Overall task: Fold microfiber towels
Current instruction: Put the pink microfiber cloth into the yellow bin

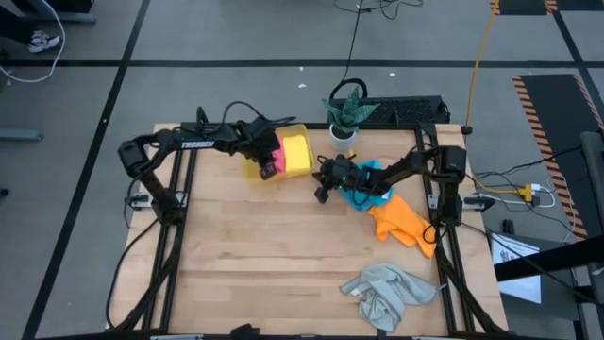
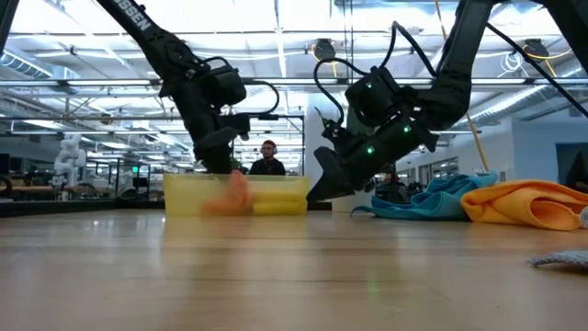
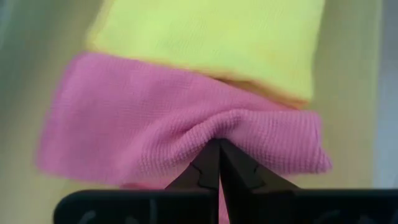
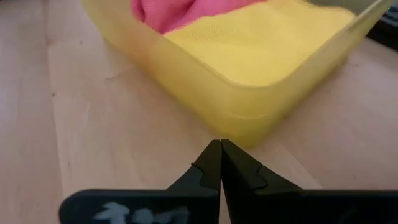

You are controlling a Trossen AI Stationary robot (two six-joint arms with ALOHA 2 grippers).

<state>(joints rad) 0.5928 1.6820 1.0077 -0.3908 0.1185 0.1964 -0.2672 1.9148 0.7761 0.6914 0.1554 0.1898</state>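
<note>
The left gripper (image 3: pixel 219 163) has its jaws pinched together at the edge of the folded pink towel (image 3: pixel 180 130), whose cloth puckers around the tips; whether it grips a fold or only presses it down cannot be told. The pink towel lies in the translucent yellow tray (image 1: pixel 253 170) at the upper middle of the high view, overlapping the folded yellow towel (image 1: pixel 297 151). Judging by this, the pink towel is being stowed, so the next move calls for letting go and lifting clear without dragging it out.

The right gripper (image 1: pixel 322 192) hovers empty with its fingers together, right of the tray. Beyond it lie the blue towel (image 1: pixel 363 194), orange towel (image 1: pixel 404 222) and grey towel (image 1: pixel 387 293), all crumpled and unfolded.
</note>
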